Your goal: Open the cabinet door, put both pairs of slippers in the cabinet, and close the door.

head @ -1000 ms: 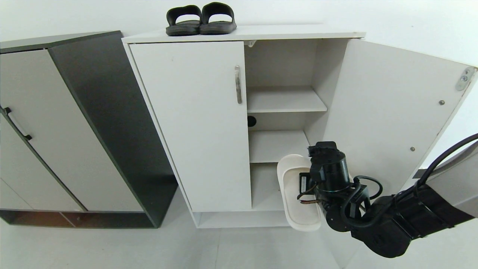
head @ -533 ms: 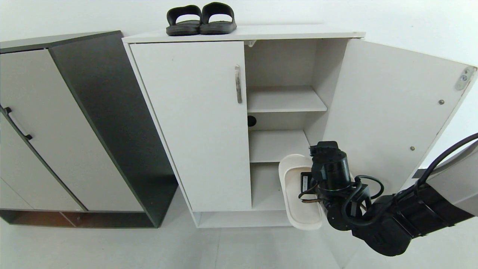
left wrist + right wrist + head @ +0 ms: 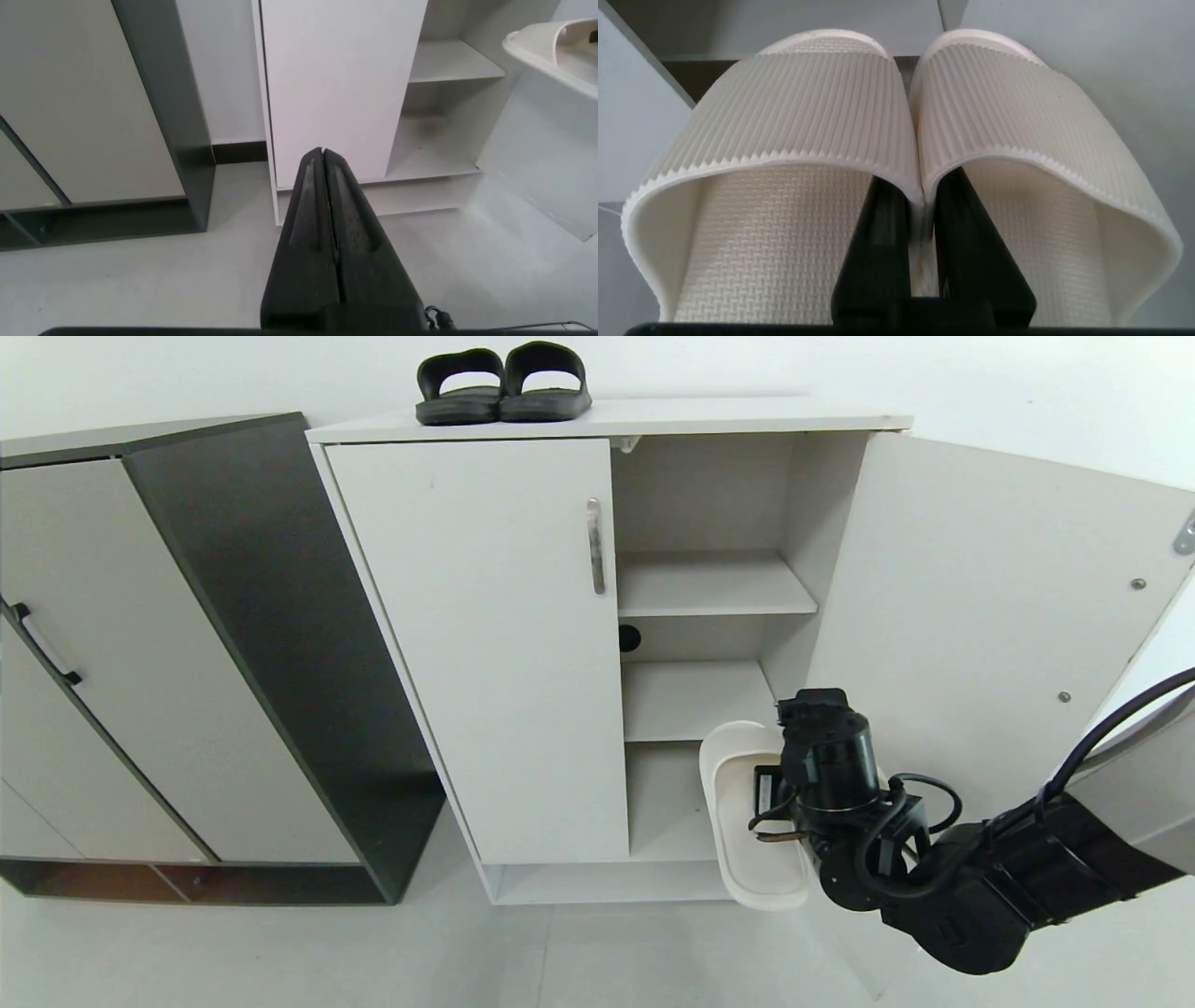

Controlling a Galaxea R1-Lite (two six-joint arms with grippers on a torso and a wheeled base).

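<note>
The white slippers (image 3: 747,812) hang in the lower right of the head view, soles facing left, just in front of the cabinet (image 3: 485,644) where the bottom shelf (image 3: 663,803) opens. The right tool (image 3: 767,803) is clenched on them. In the right wrist view its fingers (image 3: 878,252) reach in under the ribbed straps and pinch the two adjoining inner edges of the white slippers (image 3: 785,215) together, so one grip carries the pair.

The slippers look like moulded foam: light, springy and somewhat grippy thanks to the textured footbed and ribbed strap. They should not be fragile, but they are soft enough to flex and swing around the pinch. A hold on the touching inner sides near the straps seems the sensible place, because it keeps both shoes together; a looser grip could let one slide out.

The black slippers (image 3: 502,385) sit side by side on the cabinet's top surface, upper centre of the frame, and would likely handle much the same. The left tool (image 3: 322,173) is shut on nothing, pointing toward the floor (image 3: 187,271) before the cabinet.

Compared with a second ago, the open door (image 3: 980,616) has swung wider, its hinge plate now almost at the right edge of the frame. The white slippers and the right tool have barely moved
</note>
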